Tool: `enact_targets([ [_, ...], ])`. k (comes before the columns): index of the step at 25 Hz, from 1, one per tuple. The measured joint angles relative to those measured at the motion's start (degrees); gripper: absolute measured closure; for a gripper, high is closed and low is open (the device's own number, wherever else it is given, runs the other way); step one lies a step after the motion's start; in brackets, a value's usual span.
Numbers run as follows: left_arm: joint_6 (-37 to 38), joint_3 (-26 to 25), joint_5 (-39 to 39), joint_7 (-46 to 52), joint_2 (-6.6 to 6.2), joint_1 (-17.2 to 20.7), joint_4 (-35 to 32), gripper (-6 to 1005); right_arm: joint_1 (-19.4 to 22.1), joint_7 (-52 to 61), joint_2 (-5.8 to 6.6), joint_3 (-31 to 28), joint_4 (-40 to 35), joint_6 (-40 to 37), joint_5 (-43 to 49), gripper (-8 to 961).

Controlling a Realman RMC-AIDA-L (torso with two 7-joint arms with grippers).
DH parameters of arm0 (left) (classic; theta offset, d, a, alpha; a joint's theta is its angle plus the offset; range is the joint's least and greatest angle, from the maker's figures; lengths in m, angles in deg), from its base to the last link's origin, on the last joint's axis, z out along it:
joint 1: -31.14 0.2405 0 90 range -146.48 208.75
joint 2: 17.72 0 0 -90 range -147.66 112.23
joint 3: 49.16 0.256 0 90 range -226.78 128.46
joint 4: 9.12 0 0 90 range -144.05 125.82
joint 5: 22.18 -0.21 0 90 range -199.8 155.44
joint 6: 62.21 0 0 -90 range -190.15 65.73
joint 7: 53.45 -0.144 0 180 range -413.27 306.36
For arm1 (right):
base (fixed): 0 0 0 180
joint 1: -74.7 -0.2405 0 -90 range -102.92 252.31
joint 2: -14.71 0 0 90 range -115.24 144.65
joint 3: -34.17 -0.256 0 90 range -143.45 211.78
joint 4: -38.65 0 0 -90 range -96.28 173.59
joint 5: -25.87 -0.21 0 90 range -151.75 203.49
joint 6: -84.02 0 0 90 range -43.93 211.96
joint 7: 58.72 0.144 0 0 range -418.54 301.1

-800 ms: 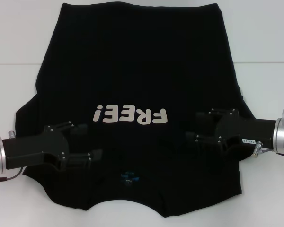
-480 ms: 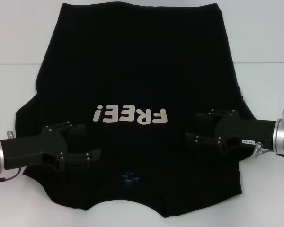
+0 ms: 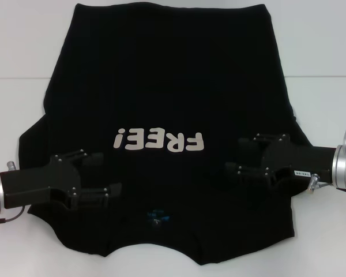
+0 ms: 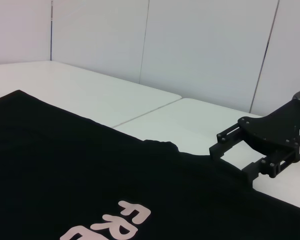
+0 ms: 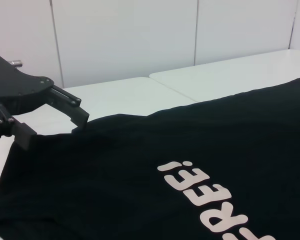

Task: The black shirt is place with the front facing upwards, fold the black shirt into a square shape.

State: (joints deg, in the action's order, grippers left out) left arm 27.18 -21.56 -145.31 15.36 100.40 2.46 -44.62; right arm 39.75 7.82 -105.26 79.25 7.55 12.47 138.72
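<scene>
The black shirt (image 3: 167, 86) lies flat on the white table (image 3: 23, 40), front up. Its white "FREE!" lettering (image 3: 159, 140) is on the chest, and a small blue neck label (image 3: 157, 217) is near the close edge. My left gripper (image 3: 111, 172) hovers open over the shirt's left shoulder area. My right gripper (image 3: 234, 154) is open over the right shoulder area. The left wrist view shows the shirt (image 4: 65, 165) with the right gripper (image 4: 230, 165) at its edge. The right wrist view shows the shirt (image 5: 120, 190) and the left gripper (image 5: 55, 131).
The white table has a seam (image 3: 317, 77) running across it behind the sleeves. Pale wall panels (image 4: 200, 50) stand beyond the table's far edge. Bare table surface lies on both sides of the shirt.
The left arm has stayed where it was. The right gripper and the shirt look the same.
</scene>
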Motion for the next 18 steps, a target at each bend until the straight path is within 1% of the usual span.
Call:
enact_targets([
  [4, 0.4, -0.1, 0.1, 0.5, 0.0, 0.0, 0.0, 97, 0.0, 0.0, 0.0, 0.0, 0.0, 0.0, 0.0, 263],
  [6, 1.0, -0.7, 0.5, 3.2, -0.07, 0.0, -0.1, 97, 0.1, 0.0, 0.0, 0.0, 0.0, 0.0, 0.0, 263],
  [7, 1.3, -1.4, 0.8, 6.1, -0.22, -0.2, -0.1, 97, 0.1, 0.0, 0.0, 0.0, 0.0, 0.0, 0.0, 263],
  [9, 1.4, -3.7, 1.3, 15.4, -1.21, -1.2, 0.2, 97, 0.2, 0.0, 0.0, 0.0, 0.0, 0.0, 0.0, 263],
  [10, 1.3, -4.3, 1.3, 19.7, -1.89, -1.6, 0.6, 97, 0.3, 0.0, 0.0, 0.0, 0.0, -0.1, 0.0, 262],
  [14, 0.1, -5.0, 1.1, 35.2, -5.81, -3.7, 4.4, 97, 0.5, 0.3, 0.0, 0.0, 0.0, -0.7, -0.1, 262],
  [16, -1.3, -4.9, 0.8, 40.7, -6.94, -4.3, 4.9, 97, 0.5, 0.8, 0.0, 0.0, 0.0, -1.0, -0.1, 262],
  [18, -4.4, -4.8, 0.6, 46.8, -7.53, -4.5, 4.1, 97, 0.5, 1.4, 0.0, 0.0, 0.0, -1.0, -0.1, 262],
])
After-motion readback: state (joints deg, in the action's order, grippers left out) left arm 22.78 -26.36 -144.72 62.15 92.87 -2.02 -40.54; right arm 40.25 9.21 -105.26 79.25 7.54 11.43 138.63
